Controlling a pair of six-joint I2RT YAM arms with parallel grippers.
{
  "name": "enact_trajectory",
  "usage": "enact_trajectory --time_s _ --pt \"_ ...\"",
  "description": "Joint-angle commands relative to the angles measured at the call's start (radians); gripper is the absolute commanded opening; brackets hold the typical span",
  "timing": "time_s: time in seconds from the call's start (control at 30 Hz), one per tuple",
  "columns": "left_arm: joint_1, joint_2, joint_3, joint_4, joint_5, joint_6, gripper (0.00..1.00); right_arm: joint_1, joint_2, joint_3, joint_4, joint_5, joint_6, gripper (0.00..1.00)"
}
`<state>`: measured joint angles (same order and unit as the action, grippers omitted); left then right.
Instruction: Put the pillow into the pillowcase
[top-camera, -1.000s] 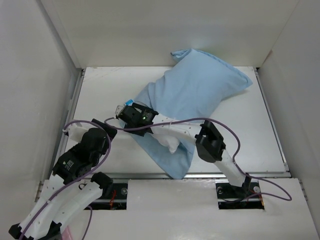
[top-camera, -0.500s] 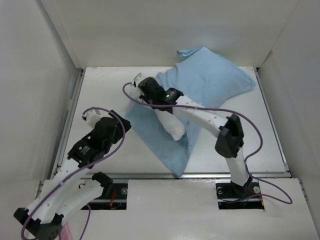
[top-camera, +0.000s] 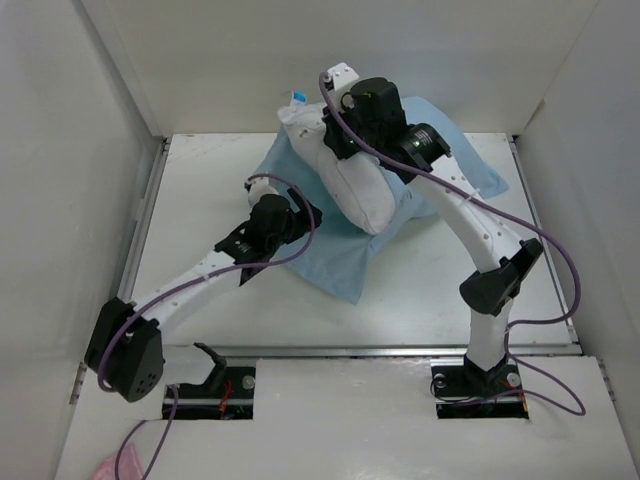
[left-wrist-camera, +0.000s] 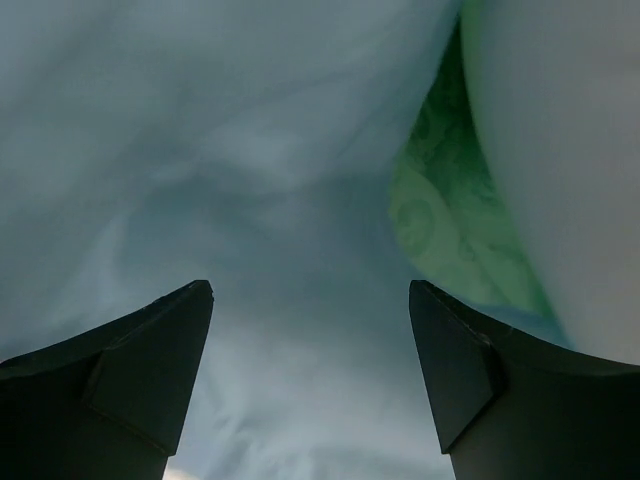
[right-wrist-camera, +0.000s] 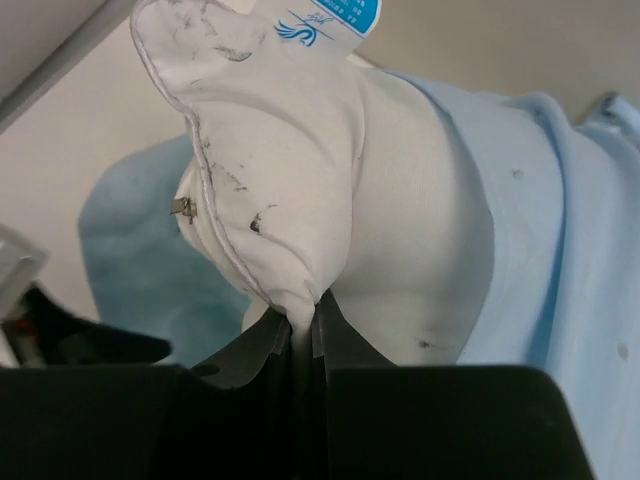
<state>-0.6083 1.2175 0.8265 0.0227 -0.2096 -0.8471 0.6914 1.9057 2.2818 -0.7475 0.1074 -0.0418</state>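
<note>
The white pillow (top-camera: 362, 188) hangs in the air over the back of the table, pinched by one corner in my right gripper (top-camera: 328, 135), which is shut on it. Its blue-and-white tag (top-camera: 297, 97) sticks up at the top. In the right wrist view the pillow's edge (right-wrist-camera: 300, 150) is squeezed between the right gripper (right-wrist-camera: 303, 315) jaws. The light blue pillowcase (top-camera: 325, 260) lies below on the table, the pillow's lower end still against it. My left gripper (top-camera: 303, 212) hovers open over the pillowcase (left-wrist-camera: 250, 150), beside its mint-green inner side (left-wrist-camera: 440, 220).
White walls close in the table (top-camera: 200, 190) at the left, back and right. A metal rail (top-camera: 400, 350) runs along the near edge. Purple cables (top-camera: 540, 250) loop off both arms. The right arm's elbow (top-camera: 498, 285) stands high at the right.
The right gripper has shut on the pillow's corner and lifted it up and back, from on top of the pillowcase. The left arm has reached forward to the pillowcase, its jaws narrowing a little.
</note>
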Motion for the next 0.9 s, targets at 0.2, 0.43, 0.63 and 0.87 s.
enact_trajectory --time_s 0.2,0.43,0.63,0.87 --pt "-0.053 0.226 0.161 0.285 -0.106 0.074 0.71 -0.064 0.015 0.071 0.020 -0.256 0.106 0.00" --pt "-0.064 0.485 0.307 0.309 -0.158 0.074 0.80 -0.115 0.015 0.149 0.042 -0.428 0.172 0.00" --pt "-0.074 0.528 0.306 0.527 -0.255 0.074 0.86 -0.133 0.006 0.223 0.033 -0.505 0.206 0.00" --pt "-0.108 0.562 0.296 0.691 -0.212 0.172 0.99 -0.133 -0.004 0.185 -0.003 -0.495 0.206 0.00"
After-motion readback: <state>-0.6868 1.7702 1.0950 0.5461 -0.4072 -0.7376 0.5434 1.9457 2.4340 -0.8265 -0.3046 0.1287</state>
